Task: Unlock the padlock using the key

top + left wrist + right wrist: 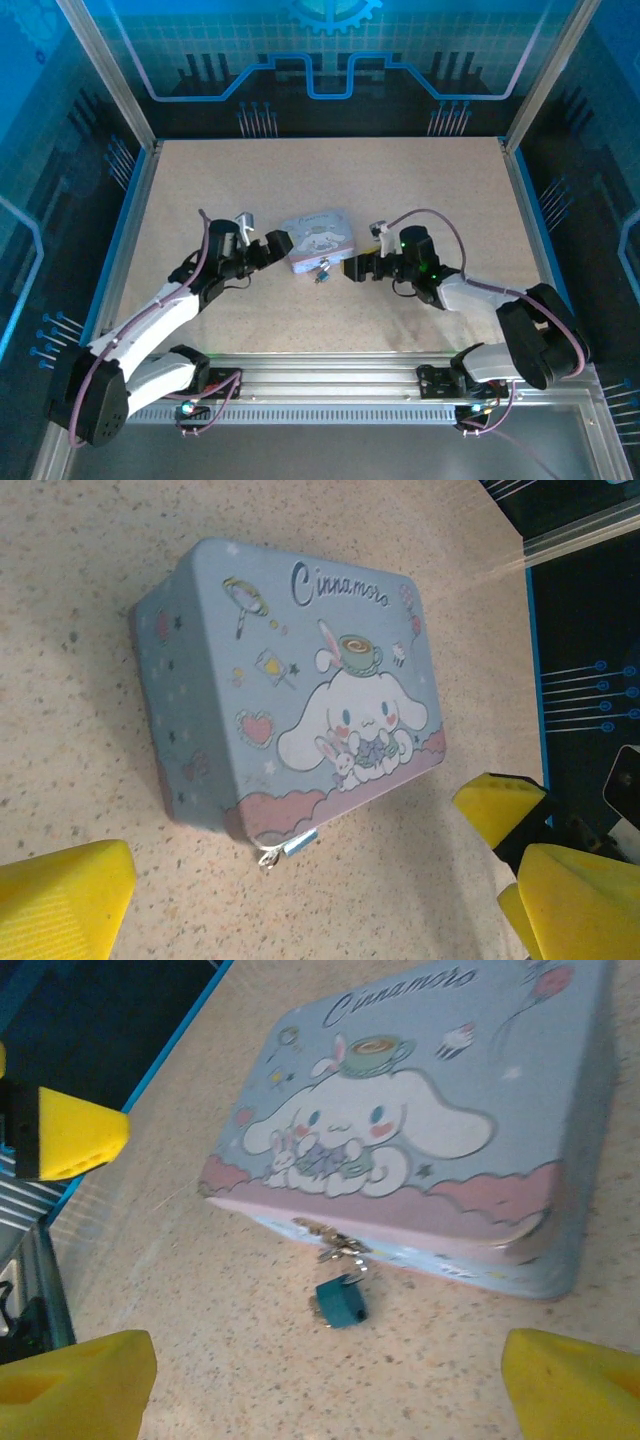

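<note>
Left gripper (300,890) and right gripper (322,1385) both gaped, empty, flanking the tin (520,1110). Padlock (342,1303) lay at its clasp; key perhaps seated in it, so best steady the body first.

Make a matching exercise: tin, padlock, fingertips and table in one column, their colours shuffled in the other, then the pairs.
1. tin
2. padlock
3. fingertips
4. table

a. yellow
b. speckled beige
c. teal
d. pale blue and pink, with a cartoon

Pairs: 1-d, 2-c, 3-a, 4-b
</note>
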Controlling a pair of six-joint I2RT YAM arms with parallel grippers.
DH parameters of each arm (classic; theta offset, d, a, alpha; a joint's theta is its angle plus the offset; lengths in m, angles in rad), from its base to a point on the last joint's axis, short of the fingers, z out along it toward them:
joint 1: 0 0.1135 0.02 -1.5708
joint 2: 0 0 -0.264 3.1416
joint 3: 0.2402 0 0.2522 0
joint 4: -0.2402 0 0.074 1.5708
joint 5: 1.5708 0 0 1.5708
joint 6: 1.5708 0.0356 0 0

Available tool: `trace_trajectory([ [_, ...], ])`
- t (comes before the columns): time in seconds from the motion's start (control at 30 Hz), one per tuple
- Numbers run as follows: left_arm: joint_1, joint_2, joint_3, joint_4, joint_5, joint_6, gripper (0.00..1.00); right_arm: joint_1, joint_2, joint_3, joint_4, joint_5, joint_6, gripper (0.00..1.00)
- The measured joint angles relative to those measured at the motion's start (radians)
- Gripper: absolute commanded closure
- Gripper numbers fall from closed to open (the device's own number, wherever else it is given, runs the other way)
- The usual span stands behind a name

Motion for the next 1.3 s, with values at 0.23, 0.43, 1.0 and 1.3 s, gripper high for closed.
trace_trajectory([
  [0.23,0.0,-0.022,-0.049,0.016,0.001,-0.057,0.01,0.074,0.129,-0.008,0.143,0.0,0.016,0.19],
  [0.43,0.0,-0.039,-0.084,0.029,0.007,-0.093,0.01,0.1,0.261,-0.008,0.27,0.01,0.05,0.24],
  [1.0,0.0,-0.121,-0.103,0.005,0.007,-0.129,0.01,0.114,0.474,0.04,0.491,0.011,0.122,0.37],
  [1.3,0.0,-0.129,-0.103,-0.021,0.006,-0.135,0.01,0.114,0.526,0.055,0.555,-0.013,0.147,0.47],
])
